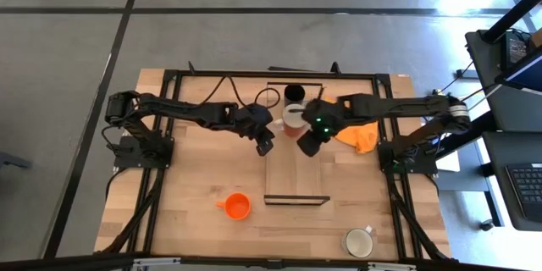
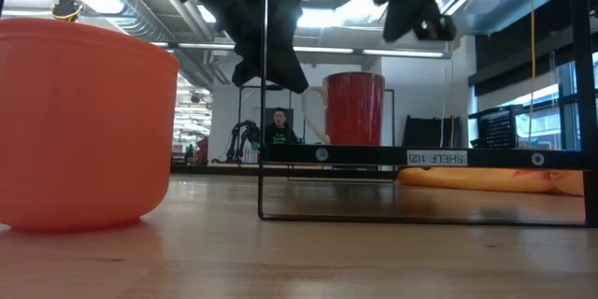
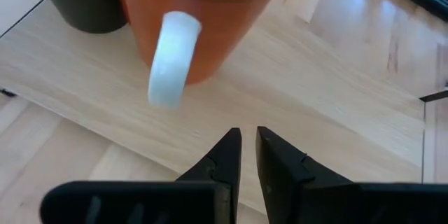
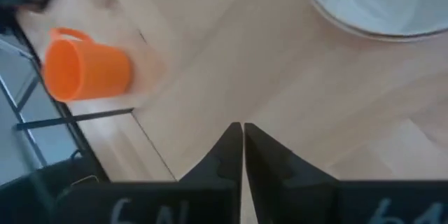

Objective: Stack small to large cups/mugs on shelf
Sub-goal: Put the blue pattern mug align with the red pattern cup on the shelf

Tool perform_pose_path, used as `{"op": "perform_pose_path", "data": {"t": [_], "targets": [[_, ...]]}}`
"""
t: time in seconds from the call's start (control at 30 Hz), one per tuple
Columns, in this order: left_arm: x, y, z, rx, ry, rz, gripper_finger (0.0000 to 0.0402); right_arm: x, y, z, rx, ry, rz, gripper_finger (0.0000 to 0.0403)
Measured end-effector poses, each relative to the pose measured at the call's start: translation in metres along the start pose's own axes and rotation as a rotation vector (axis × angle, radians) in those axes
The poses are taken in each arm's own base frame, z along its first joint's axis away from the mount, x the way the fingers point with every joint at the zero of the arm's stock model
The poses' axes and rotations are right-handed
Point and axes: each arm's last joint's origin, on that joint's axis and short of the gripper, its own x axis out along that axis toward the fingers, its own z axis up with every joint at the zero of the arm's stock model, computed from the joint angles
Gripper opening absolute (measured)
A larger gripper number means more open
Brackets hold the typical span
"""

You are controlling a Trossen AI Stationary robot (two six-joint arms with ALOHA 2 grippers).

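- Overhead, the shelf lies lengthwise down the middle of the table, and both arms meet over its far end.
- On that far end stand a black tumbler and, just nearer than it, a red mug with a white handle and white inside; the two look close together, possibly touching.
- Left gripper hangs just beside the shelf's left edge, near the red mug but apart from it. In its wrist view the fingers stand almost together with a thin gap and nothing between them; the mug's handle points toward them.
- Right gripper hovers over the shelf, just nearer than the red mug, touching nothing. Its fingers are pressed together and empty.
- An orange cup stands upright on the table, left of the shelf's near end, well apart from both grippers.
- A white mug stands upright near the table's near right corner.
- An orange cloth lies right of the shelf, under the right arm.
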Motion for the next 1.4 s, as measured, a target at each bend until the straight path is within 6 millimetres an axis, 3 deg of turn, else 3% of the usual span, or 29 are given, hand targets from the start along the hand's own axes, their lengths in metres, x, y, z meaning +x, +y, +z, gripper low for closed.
{"op": "perform_pose_path", "data": {"t": [0.17,0.33,0.53,0.8,1.03,1.2,1.4], "targets": [[-0.001,0.0,0.0,-0.023,0.0,0.004,0.0039,-0.043,0.005,-0.018,0.03,-0.131,0.033,0.0018],[-0.016,0.0,0.006,-0.024,-0.041,-0.009,0.0039,-0.086,-0.001,-0.051,0.191,-0.228,-0.017,0.0018],[-0.032,0.014,0.012,0.001,-0.049,0.041,0.0039,-0.103,-0.008,-0.093,0.383,-0.227,-0.139,0.0018],[-0.043,0.038,0.018,0.006,-0.033,0.091,0.0039,-0.091,0.007,-0.14,0.578,-0.105,-0.268,0.0018],[-0.054,0.047,0.025,0.02,-0.037,0.003,0.0039,-0.064,0.037,-0.183,0.697,0.028,-0.317,0.0018],[-0.055,0.053,0.027,0.029,-0.029,-0.038,0.0039,-0.033,0.063,-0.203,0.686,0.12,-0.278,0.0018],[-0.056,0.061,0.03,0.033,-0.027,-0.075,0.0039,-0.002,0.092,-0.214,0.686,0.047,-0.093,0.0018]]}}
